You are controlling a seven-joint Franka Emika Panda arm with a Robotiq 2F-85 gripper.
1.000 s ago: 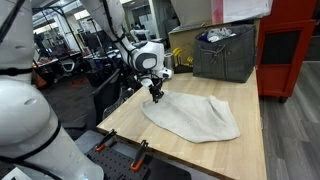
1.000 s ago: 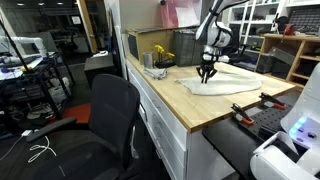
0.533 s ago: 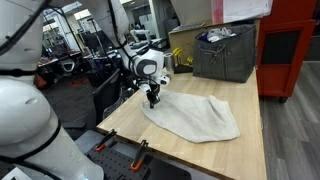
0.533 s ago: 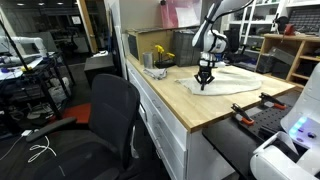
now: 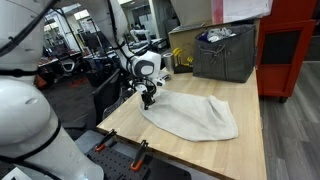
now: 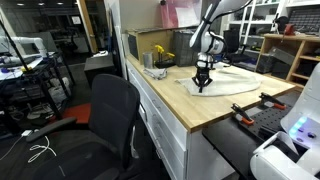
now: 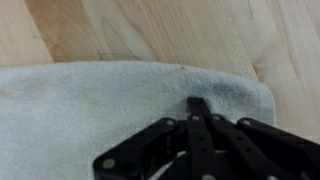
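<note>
A pale grey towel (image 5: 195, 118) lies flat on the light wooden table (image 5: 252, 100); it also shows as the towel (image 6: 228, 86) and fills part of the wrist view as the towel (image 7: 80, 110). My gripper (image 5: 148, 100) points down at a slant at the towel's corner nearest the table's edge. The same gripper (image 6: 201, 86) stands low over that corner. In the wrist view the gripper (image 7: 199, 104) has its black fingers pressed together, their tips sunk into the cloth a little inside its edge. The jaws look shut on a pinch of towel.
A dark grey bin (image 5: 225, 55) of clutter stands at the table's back, beside a red cabinet (image 5: 290, 50). Yellow flowers (image 6: 160, 55) sit near the far corner. An office chair (image 6: 110, 110) stands by the table's side. Clamps (image 5: 140, 148) grip the front edge.
The jaws have closed fully onto the towel's corner. The gripper has shifted a little toward the table's edge and stays low on the cloth.
</note>
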